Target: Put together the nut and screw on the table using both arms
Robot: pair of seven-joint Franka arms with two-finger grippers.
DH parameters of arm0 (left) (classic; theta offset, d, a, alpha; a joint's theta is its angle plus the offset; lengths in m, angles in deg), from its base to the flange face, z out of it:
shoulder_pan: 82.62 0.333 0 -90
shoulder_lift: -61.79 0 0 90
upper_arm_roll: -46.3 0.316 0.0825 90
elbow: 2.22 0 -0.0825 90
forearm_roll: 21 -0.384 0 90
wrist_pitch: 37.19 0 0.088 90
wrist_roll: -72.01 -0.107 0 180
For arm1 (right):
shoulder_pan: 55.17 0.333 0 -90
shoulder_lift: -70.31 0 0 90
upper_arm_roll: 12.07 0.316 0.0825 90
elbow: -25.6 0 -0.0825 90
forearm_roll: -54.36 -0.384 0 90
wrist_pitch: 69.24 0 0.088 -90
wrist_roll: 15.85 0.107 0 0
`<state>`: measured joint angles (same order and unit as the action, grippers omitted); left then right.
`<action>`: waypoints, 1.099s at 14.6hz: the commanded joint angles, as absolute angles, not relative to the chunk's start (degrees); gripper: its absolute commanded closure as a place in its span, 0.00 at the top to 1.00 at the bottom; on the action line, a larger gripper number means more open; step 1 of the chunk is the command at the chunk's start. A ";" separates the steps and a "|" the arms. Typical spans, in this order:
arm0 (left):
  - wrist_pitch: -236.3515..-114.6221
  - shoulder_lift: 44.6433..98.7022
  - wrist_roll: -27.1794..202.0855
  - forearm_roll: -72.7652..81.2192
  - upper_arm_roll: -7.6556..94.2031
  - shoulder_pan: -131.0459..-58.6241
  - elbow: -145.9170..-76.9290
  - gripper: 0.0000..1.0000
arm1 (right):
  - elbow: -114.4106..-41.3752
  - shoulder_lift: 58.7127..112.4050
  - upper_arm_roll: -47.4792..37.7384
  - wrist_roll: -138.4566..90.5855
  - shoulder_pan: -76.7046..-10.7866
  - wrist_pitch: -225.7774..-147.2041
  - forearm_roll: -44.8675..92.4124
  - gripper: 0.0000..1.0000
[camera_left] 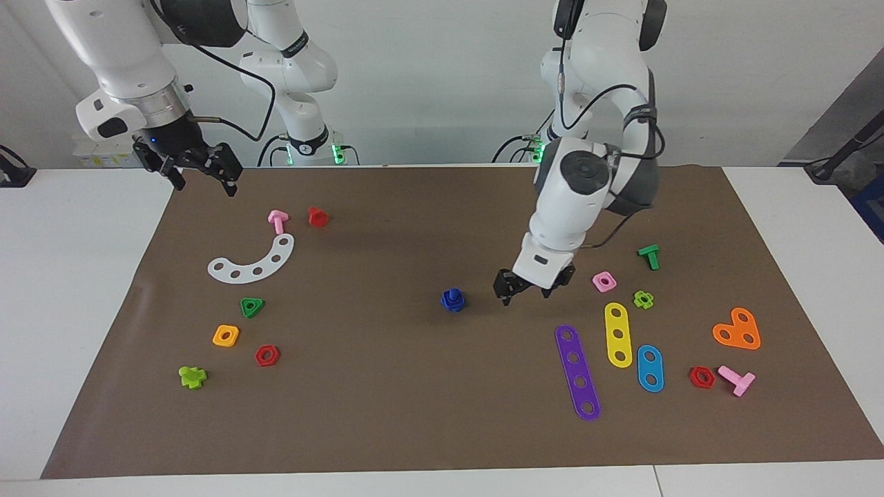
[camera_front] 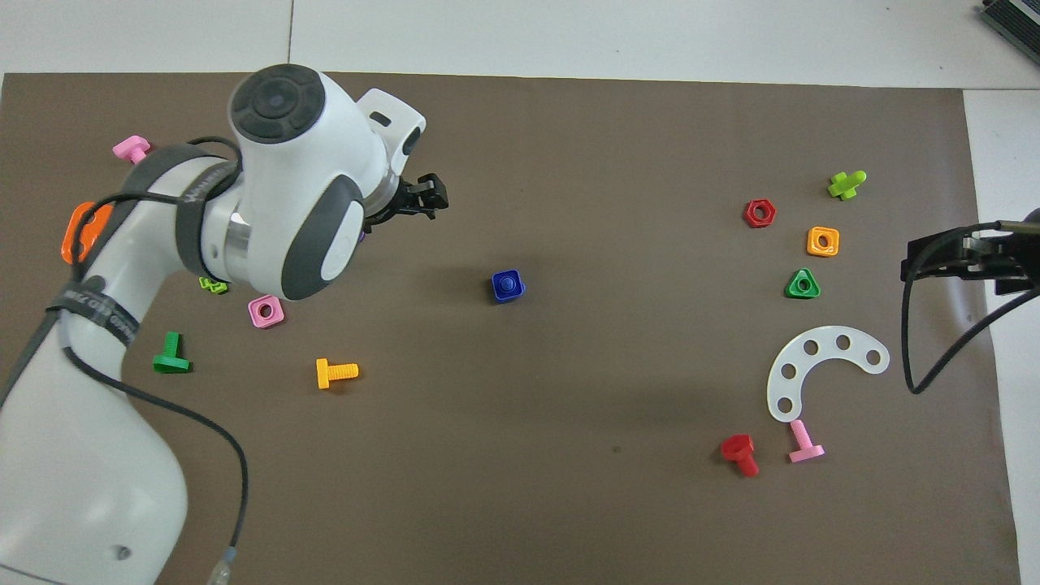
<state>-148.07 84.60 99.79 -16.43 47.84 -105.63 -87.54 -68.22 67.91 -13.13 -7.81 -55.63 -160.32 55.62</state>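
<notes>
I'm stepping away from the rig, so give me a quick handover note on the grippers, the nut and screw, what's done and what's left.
Left gripper: open, raised over the mat beside the assembly, holding nothing.
Right gripper: open, empty, waiting raised over the mat's edge at its own end.
Blue nut sits on the blue screw, standing mid-mat, clear of both grippers.
Done: nut and screw appear joined and set down.
Left: check the fit, pull the left arm back.

Nut on screw, mid-table; left claw just beside.
</notes>
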 commanded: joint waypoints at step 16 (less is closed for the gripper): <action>-133.26 62.94 73.15 -22.05 47.53 -86.39 -98.90 0.97 | -69.41 66.97 -12.95 -8.47 -56.05 -161.35 54.54 1.00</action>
<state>-133.64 66.64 73.08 -20.43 47.80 -86.02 -96.07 -68.22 67.90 -13.13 -7.81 -55.63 -160.32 55.62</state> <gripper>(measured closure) 0.040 0.000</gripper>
